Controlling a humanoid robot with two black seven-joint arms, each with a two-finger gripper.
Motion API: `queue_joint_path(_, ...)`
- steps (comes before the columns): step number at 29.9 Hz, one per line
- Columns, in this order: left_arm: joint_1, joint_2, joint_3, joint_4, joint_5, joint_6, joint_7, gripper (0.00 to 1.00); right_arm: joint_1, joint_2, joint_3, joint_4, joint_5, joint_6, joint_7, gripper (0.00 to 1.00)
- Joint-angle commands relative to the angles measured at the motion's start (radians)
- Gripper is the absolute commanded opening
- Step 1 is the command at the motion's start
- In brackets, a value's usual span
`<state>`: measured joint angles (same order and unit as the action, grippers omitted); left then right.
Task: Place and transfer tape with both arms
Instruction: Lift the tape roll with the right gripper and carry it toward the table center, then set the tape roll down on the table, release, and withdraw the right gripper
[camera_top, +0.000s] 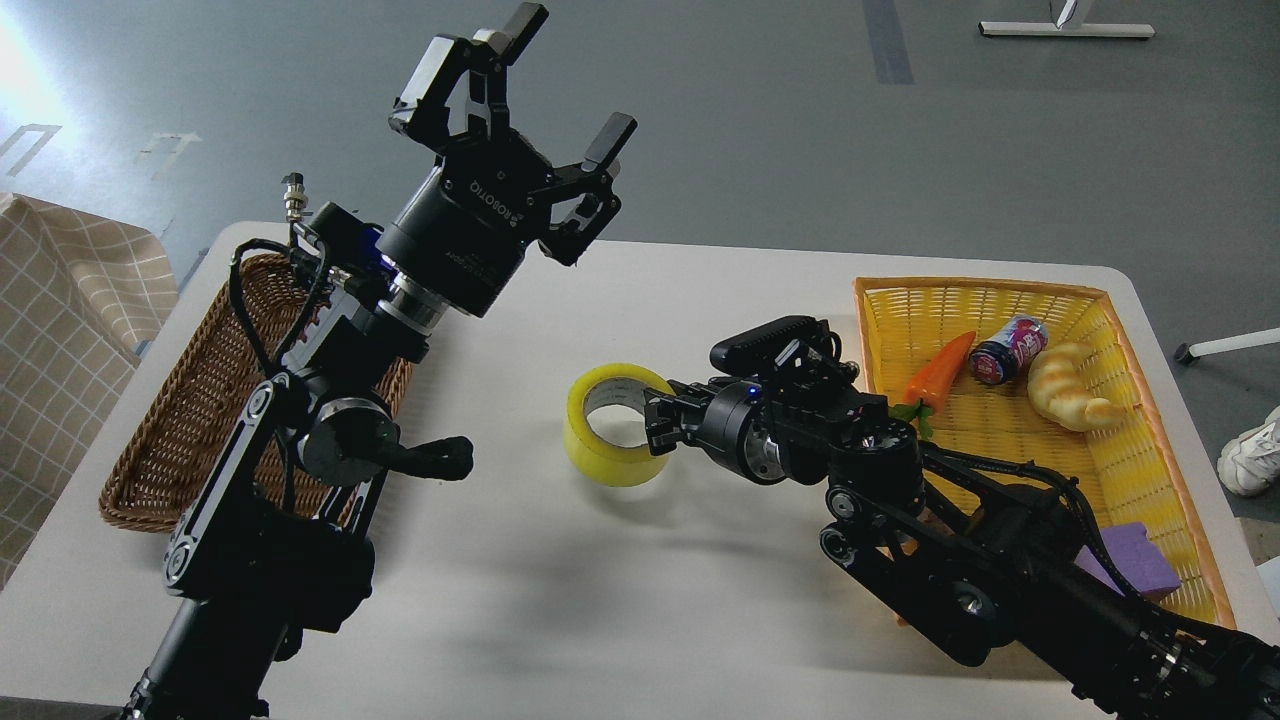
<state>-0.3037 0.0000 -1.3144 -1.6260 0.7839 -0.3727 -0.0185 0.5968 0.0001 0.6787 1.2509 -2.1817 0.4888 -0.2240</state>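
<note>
right pincer (655, 420) fingertips hidden at tape (612, 425), purple block (1140, 560) partly behind arm

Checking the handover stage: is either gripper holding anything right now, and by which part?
The right gripper grips the tape by its wall on the right side, one finger apparently inside the core. The left gripper is open, raised and empty.

Yellow basket (1180, 500): carrot (940, 372), can (1005, 350), croissant (1068, 388), purple block (1140, 560). Brown basket (170, 430) left.
</note>
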Motion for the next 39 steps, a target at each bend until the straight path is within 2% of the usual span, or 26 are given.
queue_joint_path(1, 0.000, 0.000, 0.000, 0.000, 0.000, 0.000, 0.000, 0.99, -0.002, 0.000, -0.004, -0.005, 0.000, 0.000, 0.000, 0.07)
queue_joint_path(3, 0.000, 0.000, 0.000, 0.000, 0.000, 0.000, 0.000, 0.99, 0.000, 0.000, -0.002, -0.007, 0.000, 0.000, 0.000, 0.07)
queue_joint_path(5, 0.000, 0.000, 0.000, 0.000, 0.000, 0.000, 0.000, 0.99, 0.000, 0.000, -0.001, -0.007, 0.000, 0.000, 0.000, 0.13)
queue_joint_path(6, 0.000, 0.000, 0.000, 0.000, 0.000, 0.000, 0.000, 0.99, -0.002, 0.000, -0.001, -0.007, 0.000, 0.000, 0.000, 0.17)
queue_joint_path(7, 0.000, 0.000, -0.002, 0.000, 0.000, 0.000, 0.000, 0.99, -0.002, 0.000, -0.001, -0.010, 0.000, 0.000, 0.000, 0.31)
queue_joint_path(10, 0.001, 0.000, 0.000, 0.000, 0.000, -0.002, 0.000, 0.99, -0.002, 0.000, -0.001, -0.025, 0.000, 0.000, 0.000, 0.60)
queue_joint_path(17, 0.000, 0.000, -0.003, -0.006, 0.000, -0.002, 0.000, 0.99, -0.002, 0.000, 0.016, -0.025, 0.000, 0.000, 0.000, 0.78)
queue_joint_path(20, 0.001, 0.000, -0.006, -0.006, 0.000, -0.002, -0.001, 0.99, 0.000, 0.000, 0.062, -0.025, 0.000, 0.000, 0.000, 0.93)
queue_joint_path(28, 0.002, 0.000, -0.006, -0.002, 0.000, 0.000, 0.002, 0.99, 0.048, 0.000, 0.206, 0.054, 0.000, 0.000, 0.002, 0.98)
queue_joint_path(34, 0.002, 0.009, -0.008, 0.008, 0.001, 0.006, 0.015, 0.99, 0.028, 0.000, 0.413, 0.169, 0.000, 0.000, 0.011, 1.00)
queue_joint_path(39, 0.002, 0.041, -0.005, 0.020, 0.003, 0.028, 0.015, 0.99, -0.044, -0.028, 0.570, 0.258, 0.328, 0.000, 0.011, 1.00)
